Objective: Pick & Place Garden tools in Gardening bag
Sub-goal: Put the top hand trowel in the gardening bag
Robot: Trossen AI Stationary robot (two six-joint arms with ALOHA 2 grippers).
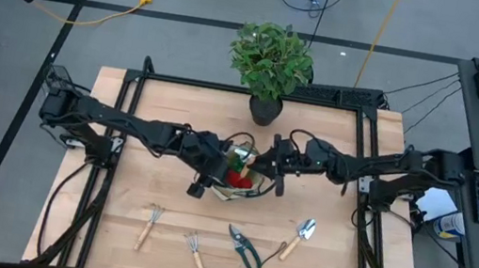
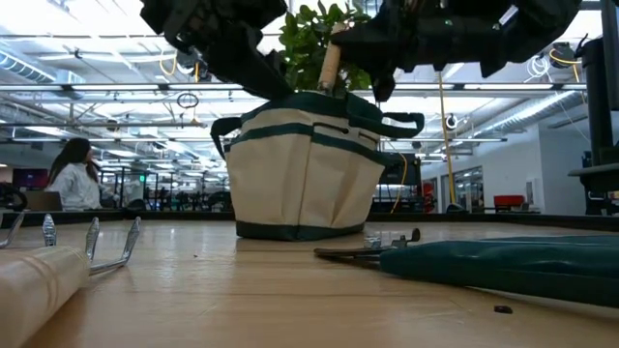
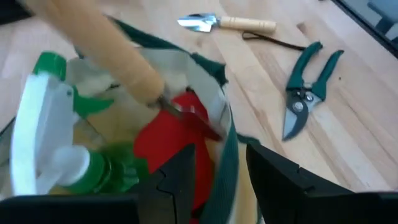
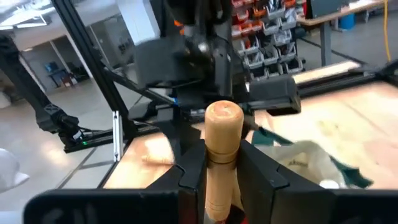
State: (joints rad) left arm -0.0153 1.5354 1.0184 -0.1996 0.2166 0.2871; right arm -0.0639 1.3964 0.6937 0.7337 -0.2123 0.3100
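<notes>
The beige gardening bag (image 1: pixel 255 191) with green trim stands upright on its base at the table's middle (image 2: pixel 305 164). Inside it are a green-and-white spray bottle (image 3: pixel 50 143) and a red glove (image 3: pixel 165 143). My left gripper (image 3: pixel 221 155) is part open around the bag's rim from the left. My right gripper (image 4: pixel 221 155) is shut on a wooden-handled tool (image 2: pixel 330 63) above the bag's mouth; the tool's metal end (image 3: pixel 186 112) reaches down inside the bag. My left gripper straddles the bag's green-trimmed rim (image 3: pixel 231 146), one finger (image 3: pixel 180 180) inside the bag and one (image 3: pixel 280 180) outside. It comes slanting down from the table's left. The bag stays standing on the table. My right gripper pinches the tool's wooden handle (image 4: pixel 219 163) between its two fingers, a little below the rounded free end (image 4: pixel 224 115). The fingers come level from the table's right and lie across the handle. The tool stands nearly upright, metal end down in the bag.
Along the near side of the table lie a rake (image 1: pixel 150 225), a hand fork (image 1: pixel 195 256), green-handled pruners (image 1: pixel 244 249) and a trowel (image 1: pixel 298 238). A potted leafy plant (image 1: pixel 271 63) stands at the far edge behind the bag.
</notes>
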